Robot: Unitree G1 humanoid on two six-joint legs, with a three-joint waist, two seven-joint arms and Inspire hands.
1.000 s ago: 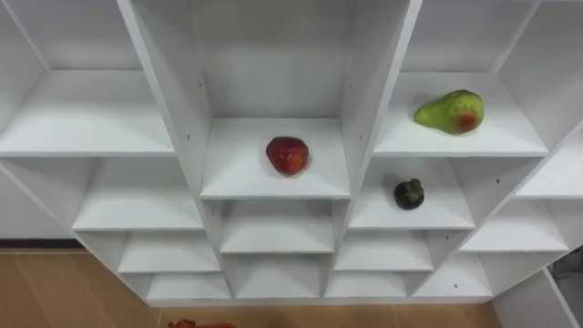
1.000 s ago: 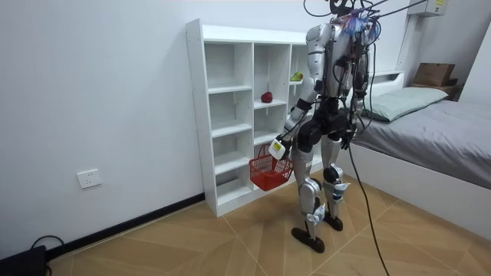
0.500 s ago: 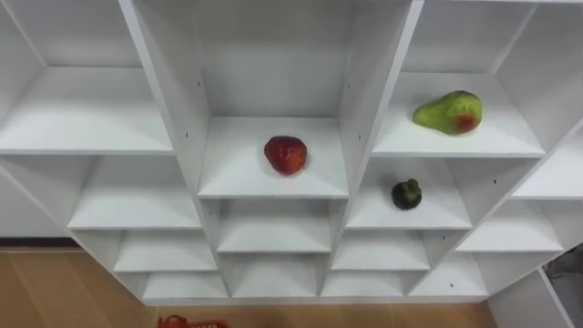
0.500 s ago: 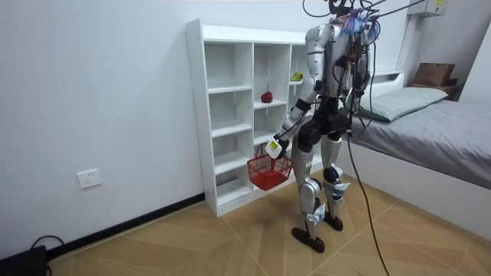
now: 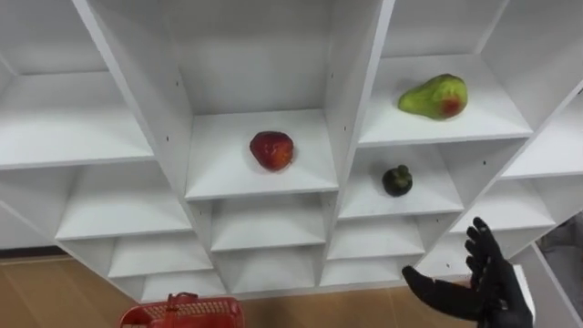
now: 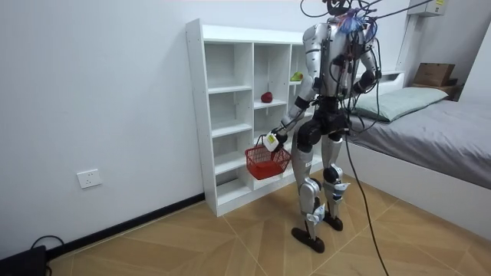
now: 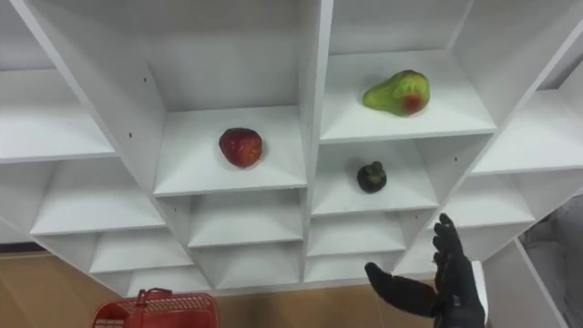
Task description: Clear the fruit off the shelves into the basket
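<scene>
The red basket (image 5: 182, 312), cut off below, hangs gripped in the left robot hand (image 6: 271, 140); the right robot hand (image 5: 492, 292) is spread empty below the dark fruit (image 5: 271, 149).

My right hand (image 5: 490, 293) sits at lower right, fingers spread open; in the room view my left hand (image 6: 272, 139), mid-frame, grips the basket (image 6: 265, 162).

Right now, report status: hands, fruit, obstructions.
Right hand open before closet. Left hand shut on red basket. Red fruit, green fruit, dark fruit shelved. Nothing blocking.
</scene>
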